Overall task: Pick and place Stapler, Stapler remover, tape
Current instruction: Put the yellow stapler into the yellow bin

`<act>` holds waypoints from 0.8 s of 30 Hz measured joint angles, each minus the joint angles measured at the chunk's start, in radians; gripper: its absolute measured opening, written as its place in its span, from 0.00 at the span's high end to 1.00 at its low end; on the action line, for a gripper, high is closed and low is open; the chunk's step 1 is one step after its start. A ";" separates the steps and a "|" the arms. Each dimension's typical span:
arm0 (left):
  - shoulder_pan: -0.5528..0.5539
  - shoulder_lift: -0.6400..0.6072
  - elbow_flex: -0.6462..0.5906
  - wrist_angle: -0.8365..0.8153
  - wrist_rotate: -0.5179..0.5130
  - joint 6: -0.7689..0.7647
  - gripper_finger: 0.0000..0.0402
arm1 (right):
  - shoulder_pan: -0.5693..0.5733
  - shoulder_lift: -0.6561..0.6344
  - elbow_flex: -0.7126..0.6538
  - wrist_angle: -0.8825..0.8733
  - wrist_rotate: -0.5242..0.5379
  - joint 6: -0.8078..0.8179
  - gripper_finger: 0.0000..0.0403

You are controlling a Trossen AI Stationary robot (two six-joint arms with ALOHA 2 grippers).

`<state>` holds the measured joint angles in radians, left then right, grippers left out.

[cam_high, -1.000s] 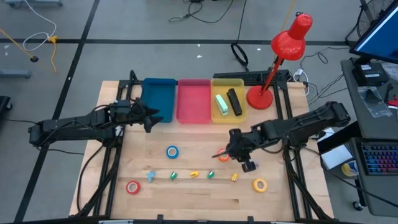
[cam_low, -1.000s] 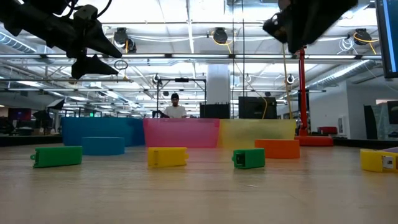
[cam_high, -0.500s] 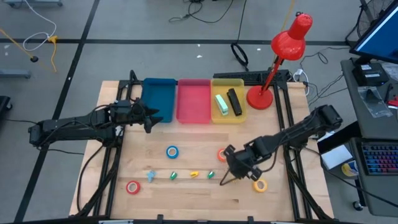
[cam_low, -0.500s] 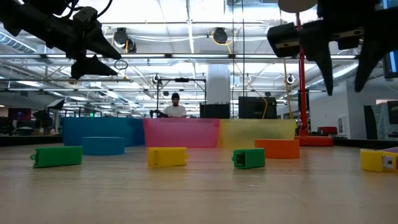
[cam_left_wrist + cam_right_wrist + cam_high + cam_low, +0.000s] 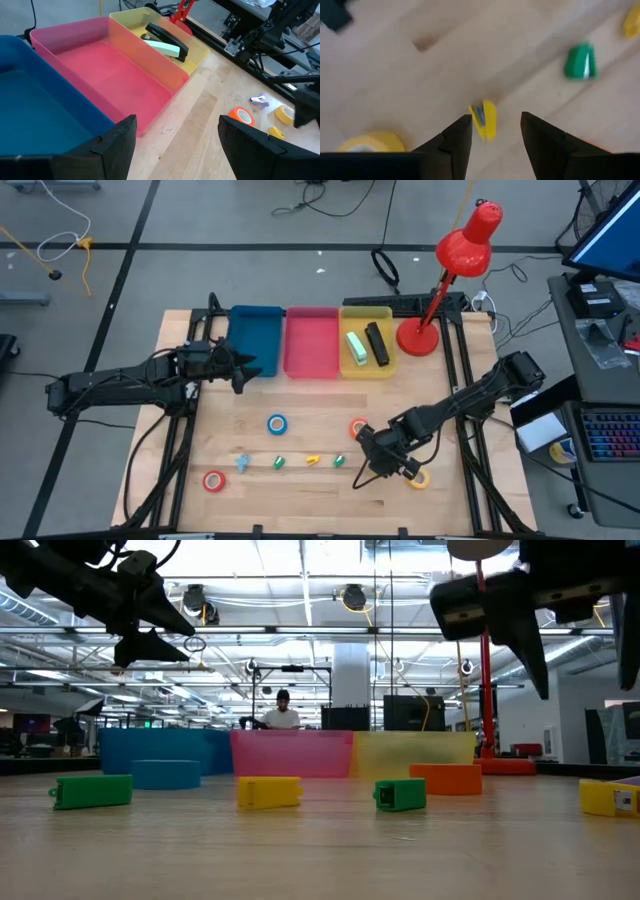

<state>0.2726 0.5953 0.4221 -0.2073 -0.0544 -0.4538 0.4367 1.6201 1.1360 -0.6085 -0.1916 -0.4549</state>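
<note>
Four tape rolls lie flat on the table: blue [image 5: 276, 423], orange [image 5: 358, 429], red [image 5: 213, 479] and yellow [image 5: 418, 477]. A black stapler [image 5: 377, 344] and a pale green one [image 5: 355, 348] lie in the yellow bin [image 5: 366, 311]. Small green, yellow and blue oblong pieces lie in a row near the near edge. My right gripper [image 5: 375, 468] is open and points down over the rightmost yellow piece [image 5: 484, 119], which shows between its fingers without touching them. My left gripper [image 5: 245, 368] is open and hovers beside the blue bin [image 5: 254, 340].
A pink bin [image 5: 311, 342] stands between the blue and yellow ones at the far side. A red desk lamp [image 5: 418, 335] stands at the far right corner. A green piece [image 5: 580, 61] lies close to the right gripper. The table's middle strip is bare wood.
My right gripper has moved from beside the orange tape toward the table's near edge and come lower, tipping until its fingers point down over the yellow piece. The tapes and small pieces have stayed where they were.
</note>
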 joint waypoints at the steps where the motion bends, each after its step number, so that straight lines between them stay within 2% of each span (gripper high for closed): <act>1: 0.000 0.000 0.000 0.000 0.000 0.000 0.32 | 0.002 0.010 0.002 0.018 -0.011 -0.001 0.58; 8: 0.000 0.000 0.000 0.000 0.000 0.000 0.32 | 0.014 0.062 0.001 0.041 -0.022 -0.005 0.53; 24: 0.000 0.000 0.000 0.000 0.000 0.001 0.32 | 0.016 0.180 0.000 0.055 0.008 -0.003 0.53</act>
<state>0.2722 0.5953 0.4221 -0.2073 -0.0540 -0.4526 0.4522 1.8000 1.1360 -0.5539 -0.1841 -0.4578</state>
